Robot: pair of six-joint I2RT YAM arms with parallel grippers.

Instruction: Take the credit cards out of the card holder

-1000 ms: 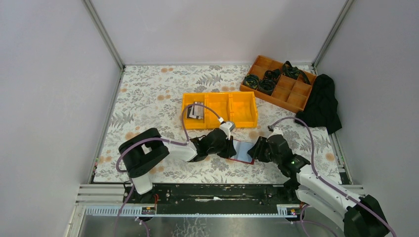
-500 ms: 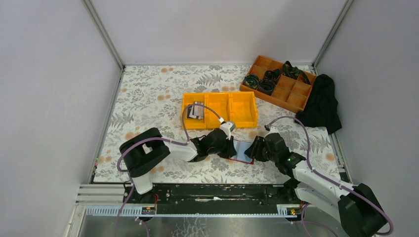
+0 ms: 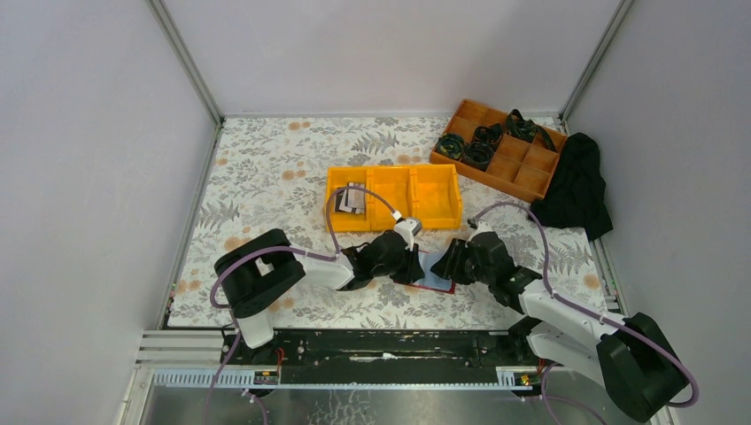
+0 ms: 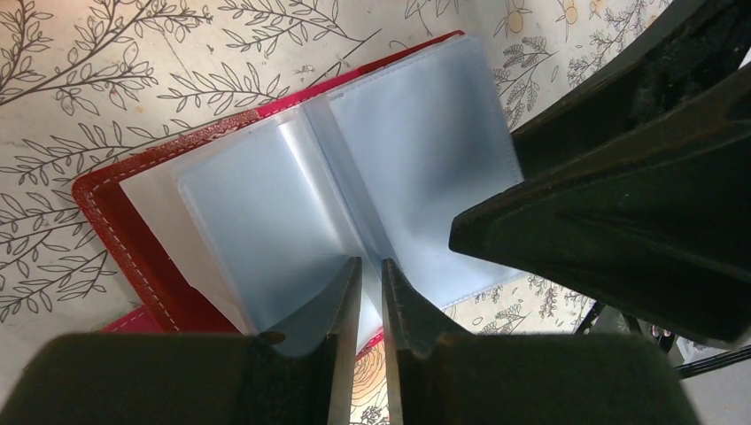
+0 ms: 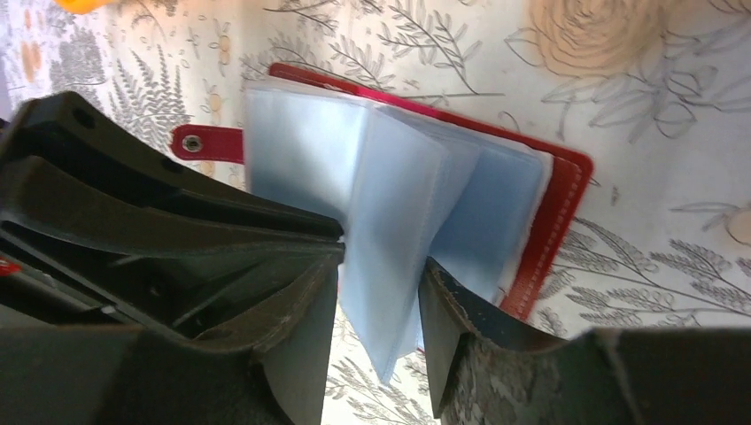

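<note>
The card holder lies spread open on the flower-patterned bench, toward 6 o'clock from the bench's middle and between the two claws, its red stitched cover flat against the cloth and its pale blue-grey plastic sleeves fanned upward. A red snap tab with a metal stud sticks out from the holder's edge beside the left arm. The left claw comes at the holder from 9 o'clock in the overhead view, its fingers drawn almost together with only a thin slit between them, the tips set at the fold where the sleeves meet; whether a sleeve is nipped in that slit I cannot tell. The right claw reaches in from 3 o'clock and stands released, its fingers well parted to either side of one upright sleeve leaf, which hangs loose in the gap. The two claws sit just beside each other over the holder. At 12 o'clock from the holder is a yellow bin of three compartments, and the credit cards, grey-white and black, lie in its 9 o'clock compartment. Farther out toward 1 o'clock sit an orange divided tray holding black coiled items and a heap of black cloth.
</note>
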